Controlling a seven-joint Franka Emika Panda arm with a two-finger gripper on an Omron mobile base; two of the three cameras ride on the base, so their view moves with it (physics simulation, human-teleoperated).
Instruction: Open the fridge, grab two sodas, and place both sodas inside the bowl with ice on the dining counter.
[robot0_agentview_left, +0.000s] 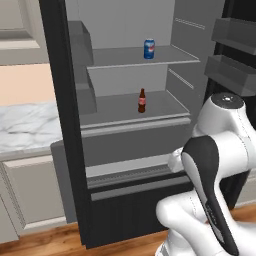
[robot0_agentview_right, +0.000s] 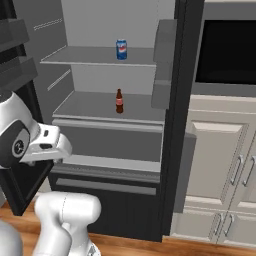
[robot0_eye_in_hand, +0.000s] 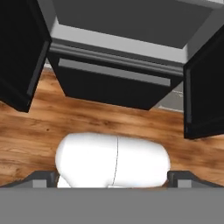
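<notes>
The tall black French-door fridge (robot0_agentview_left: 70, 125) is standing with both doors swung wide. Inside, the small blue soda can (robot0_agentview_left: 149, 49) is sitting on the upper grey shelf (robot0_agentview_left: 165, 56), and the small dark brown cola bottle (robot0_agentview_left: 142, 101) is standing upright on the shelf below it, almost directly underneath. The lower drawer with the horizontal handle (robot0_eye_in_hand: 114, 72) is lying beneath both shelves. A white marble-topped wall counter (robot0_agentview_left: 25, 125) is adjoining the fridge's left side, and cream cabinets (robot0_agentview_right: 220, 165) are standing to its right.
</notes>
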